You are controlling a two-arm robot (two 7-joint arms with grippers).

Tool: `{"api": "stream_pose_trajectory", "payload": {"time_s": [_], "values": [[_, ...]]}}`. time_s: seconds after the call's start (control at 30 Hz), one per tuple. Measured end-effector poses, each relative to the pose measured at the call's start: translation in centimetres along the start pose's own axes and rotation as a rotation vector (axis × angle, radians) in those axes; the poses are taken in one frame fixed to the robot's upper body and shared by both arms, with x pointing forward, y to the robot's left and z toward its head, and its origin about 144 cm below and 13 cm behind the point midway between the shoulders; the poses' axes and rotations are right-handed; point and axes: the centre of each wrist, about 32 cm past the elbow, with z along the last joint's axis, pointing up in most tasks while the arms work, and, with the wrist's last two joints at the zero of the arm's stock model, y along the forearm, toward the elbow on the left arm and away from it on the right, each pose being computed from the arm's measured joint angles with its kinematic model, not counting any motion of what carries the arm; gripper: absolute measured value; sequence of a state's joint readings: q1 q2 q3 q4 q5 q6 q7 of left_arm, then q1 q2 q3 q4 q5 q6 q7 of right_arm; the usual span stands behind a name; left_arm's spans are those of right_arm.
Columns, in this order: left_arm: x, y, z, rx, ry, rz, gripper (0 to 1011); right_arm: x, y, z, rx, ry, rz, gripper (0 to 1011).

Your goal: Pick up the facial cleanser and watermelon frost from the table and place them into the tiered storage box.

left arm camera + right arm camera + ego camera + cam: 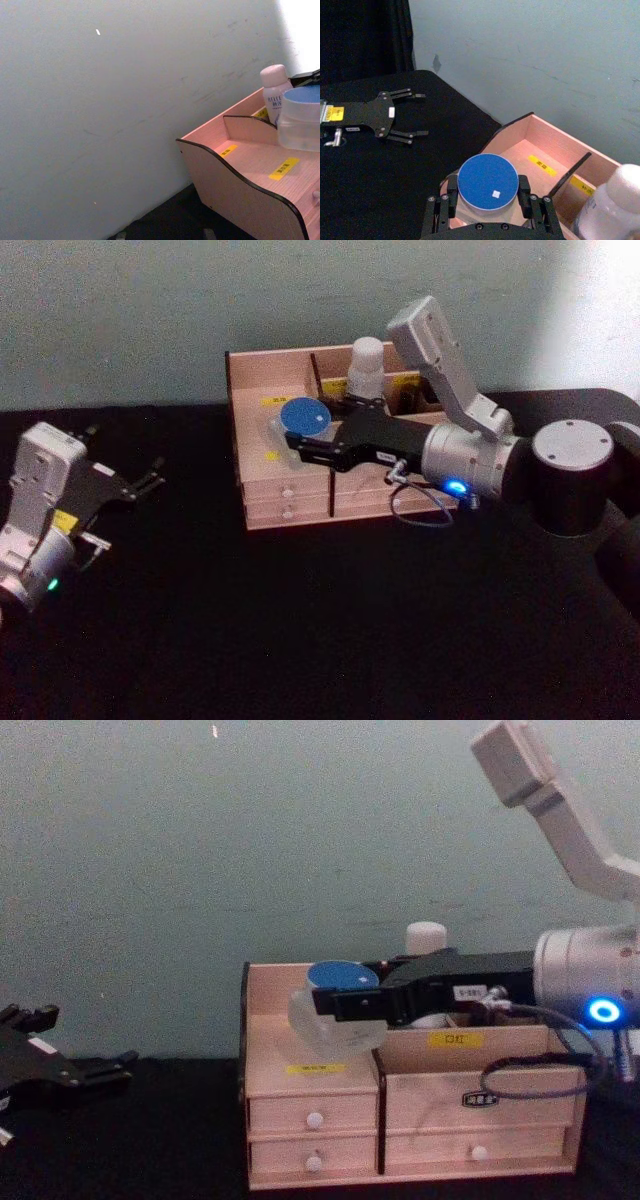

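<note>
Head view: high, angled down over black table (pixel 300 640). Chest view: low, level, facing front of tiered storage box (pixel 330 1120). Right wrist view: close behind own jaws, facing box, wall. Left wrist view: near box end. All share box.

- Watermelon frost (pixel 303 418): clear jar, blue lid.
- Facial cleanser (pixel 366 368): white bottle, white cap.
- Tiered storage box (pixel 262 502): pale pink wood, black edges, yellow labels, white knobs.
- Table (pixel 300 620): black.

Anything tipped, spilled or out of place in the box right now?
Nothing spilled or damaged. The watermelon frost hangs tilted in the right gripper above the tiered storage box, not set down. The facial cleanser stands upright inside it.
</note>
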State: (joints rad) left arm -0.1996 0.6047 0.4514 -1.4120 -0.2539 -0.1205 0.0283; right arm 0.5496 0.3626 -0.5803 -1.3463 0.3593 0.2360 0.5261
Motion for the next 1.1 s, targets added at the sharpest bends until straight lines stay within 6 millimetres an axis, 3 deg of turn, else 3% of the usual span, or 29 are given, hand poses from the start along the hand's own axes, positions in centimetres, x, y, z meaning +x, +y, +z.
{"api": "stream_pose_trajectory", "payload": {"time_s": [0.57,1.1], "values": [[0.0,0.0,0.0,0.0,0.0,0.0,1001,0.8,3.4,0.2,-0.03,0.017,-0.011,715],[0.0,0.0,0.0,0.0,0.0,0.0,1001,1.4,4.9,-0.4,-0.057,0.046,-0.021,715]]}}
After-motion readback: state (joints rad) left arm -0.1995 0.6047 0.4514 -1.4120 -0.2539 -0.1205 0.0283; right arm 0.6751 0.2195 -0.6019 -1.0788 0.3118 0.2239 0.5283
